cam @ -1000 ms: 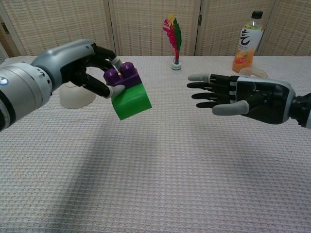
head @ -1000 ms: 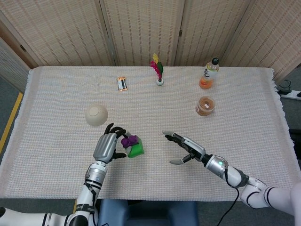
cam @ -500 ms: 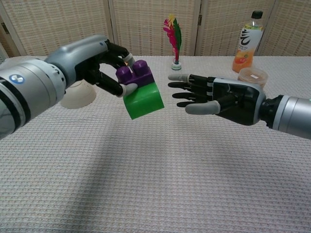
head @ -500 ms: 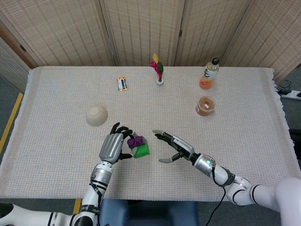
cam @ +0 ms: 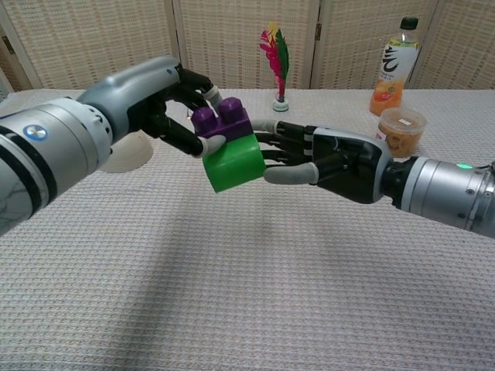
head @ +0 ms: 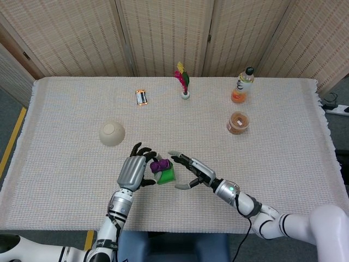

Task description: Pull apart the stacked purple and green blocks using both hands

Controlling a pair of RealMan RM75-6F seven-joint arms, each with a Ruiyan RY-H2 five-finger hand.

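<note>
Two blocks [cam: 230,147] held, bowl [head: 112,133] nearby

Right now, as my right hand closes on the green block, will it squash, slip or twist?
The green block looks like rigid moulded plastic, so probably no squashing. Its faces appear smooth, so the right hand could slip. The left hand grips only the purple block, so twisting seems possible.

The robot's left hand [cam: 166,104], pinching the small purple studded plastic block [cam: 221,120] stacked on the larger bright green plastic block [cam: 234,161], has carried the pair toward three o'clock in both views. The right hand [cam: 329,158], fingers spread, has travelled toward nine o'clock from well apart to just beside the green block, its thumb [cam: 291,175] now at the block's lower edge.
</note>
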